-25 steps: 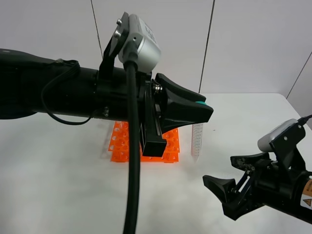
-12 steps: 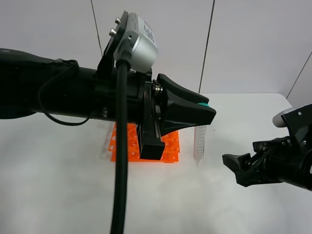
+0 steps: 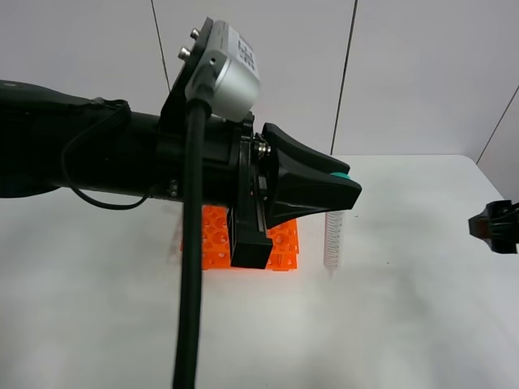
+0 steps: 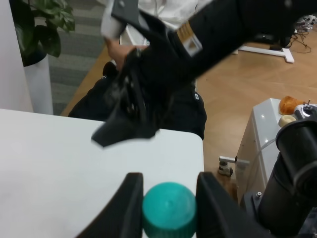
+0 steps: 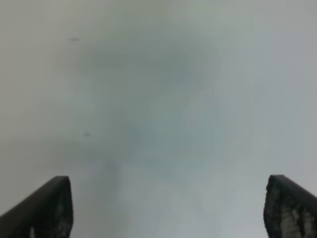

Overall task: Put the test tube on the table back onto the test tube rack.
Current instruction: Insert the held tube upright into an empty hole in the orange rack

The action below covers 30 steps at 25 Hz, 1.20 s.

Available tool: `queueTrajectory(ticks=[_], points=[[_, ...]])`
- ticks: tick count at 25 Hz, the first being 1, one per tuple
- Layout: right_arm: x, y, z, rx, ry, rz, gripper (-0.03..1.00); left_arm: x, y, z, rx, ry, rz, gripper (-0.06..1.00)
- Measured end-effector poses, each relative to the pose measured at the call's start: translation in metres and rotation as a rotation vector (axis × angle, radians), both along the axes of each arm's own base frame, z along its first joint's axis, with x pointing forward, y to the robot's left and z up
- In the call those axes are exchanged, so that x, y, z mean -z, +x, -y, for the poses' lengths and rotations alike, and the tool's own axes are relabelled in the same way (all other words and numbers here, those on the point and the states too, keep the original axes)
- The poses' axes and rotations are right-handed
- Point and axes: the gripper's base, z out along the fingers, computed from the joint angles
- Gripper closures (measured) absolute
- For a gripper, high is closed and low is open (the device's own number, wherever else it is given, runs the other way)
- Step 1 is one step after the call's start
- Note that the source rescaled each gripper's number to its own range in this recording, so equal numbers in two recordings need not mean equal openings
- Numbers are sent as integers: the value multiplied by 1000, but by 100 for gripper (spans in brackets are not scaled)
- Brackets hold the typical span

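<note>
My left gripper [image 3: 344, 183] is shut on the teal cap [image 3: 340, 175] of the test tube [image 3: 332, 237], which hangs upright with its tip well above the white table [image 3: 405, 324], a little right of the orange test tube rack [image 3: 215, 245]. The left arm hides much of the rack. In the left wrist view the cap [image 4: 169, 210] sits between the two fingers [image 4: 130, 208]. My right gripper [image 3: 493, 227] is at the far right edge, open and empty; in the right wrist view its fingers [image 5: 49, 208] stand wide apart over the bare table [image 5: 158, 99].
The left arm and its cable [image 3: 188, 308] cross the middle of the exterior view. The right arm [image 4: 163, 64] looms in the left wrist view beyond the table edge [image 4: 198, 144]. A white wall [image 3: 405, 73] stands behind the table.
My right arm has pulled back to the right, from the front right of the table to the view's edge. My left gripper with the tube has barely shifted.
</note>
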Motion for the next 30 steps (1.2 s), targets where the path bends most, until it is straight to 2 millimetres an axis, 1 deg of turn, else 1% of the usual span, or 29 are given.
queueTrajectory(ticks=[2, 4, 6, 8, 10, 12, 14, 16, 20, 22, 23, 25, 30], points=[[-1, -2, 8, 49, 5, -27, -3, 0, 0, 0, 0, 0, 1, 94], [2, -7, 11, 86, 22, -84, -3, 0, 0, 0, 2, -1, 1, 94], [7, -12, 11, 113, 44, -175, 0, 0, 0, 0, 4, -2, 1, 94], [13, -19, 11, 134, 65, -305, 3, -1, -1, 0, 7, -4, 0, 94], [16, -24, 10, 142, 77, -407, 5, -1, -1, 0, 7, -4, 0, 94], [12, -29, 8, 145, 92, -491, 6, -1, -1, 0, 9, -4, 0, 94], [1, -33, 7, 155, 113, -553, 6, -1, -1, 0, 13, -6, -1, 94], [-16, -30, 5, 178, 148, -527, 6, -1, -1, 0, 14, -7, -1, 94], [-62, -25, 1, 220, 239, -339, 6, -1, -1, 0, 17, -8, -1, 94], [-85, -28, 0, 201, 237, -251, 6, -1, -2, 1, 20, -9, -2, 94], [-93, -29, -1, 181, 224, -223, 6, -1, -2, 1, 21, -10, -2, 94], [-103, -35, -1, 140, 194, -176, 6, -1, -2, 1, 22, -10, -2, 94], [-112, -51, -4, 115, 173, -116, 6, -1, -2, 1, 22, -10, -2, 94]])
